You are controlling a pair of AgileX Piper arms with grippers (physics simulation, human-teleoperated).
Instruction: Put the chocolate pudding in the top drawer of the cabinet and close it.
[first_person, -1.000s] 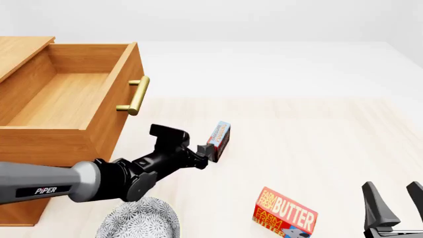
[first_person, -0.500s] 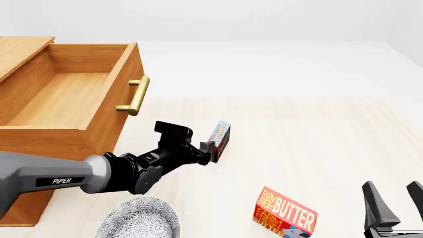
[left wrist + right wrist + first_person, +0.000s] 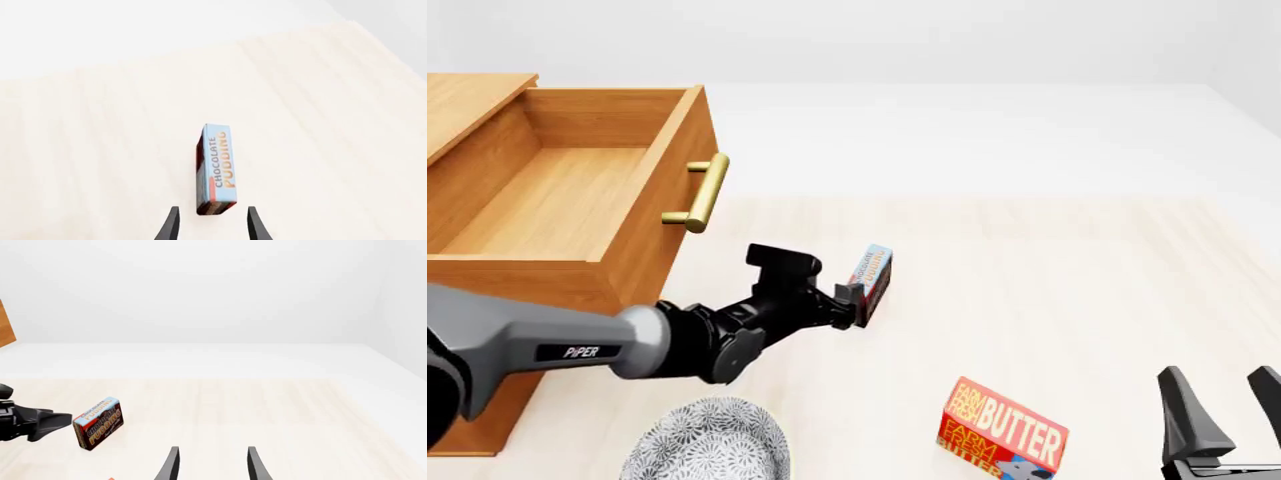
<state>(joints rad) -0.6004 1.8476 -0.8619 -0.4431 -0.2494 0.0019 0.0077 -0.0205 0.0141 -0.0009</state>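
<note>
Front view, left to right. One cabinet of light orange-brown wood stands at the left edge of the table. Its top drawer is pulled fully out, and one brass bar handle shows on the drawer front. One left arm reaches forward below the drawer; its left gripper sits at the near end of the one chocolate pudding, which stands on a thin edge on the table, outside the drawer and to the right of the handle. In the left wrist view the two fingers are spread a little wider than the box and flank its near end; contact with the box cannot be told. One speckled grey plate lies at the bottom edge, under the arm. One red-and-orange butter box lies further right, well apart from the pudding. The right gripper rests at the bottom right corner, its two fingers parted and holding nothing.
</note>
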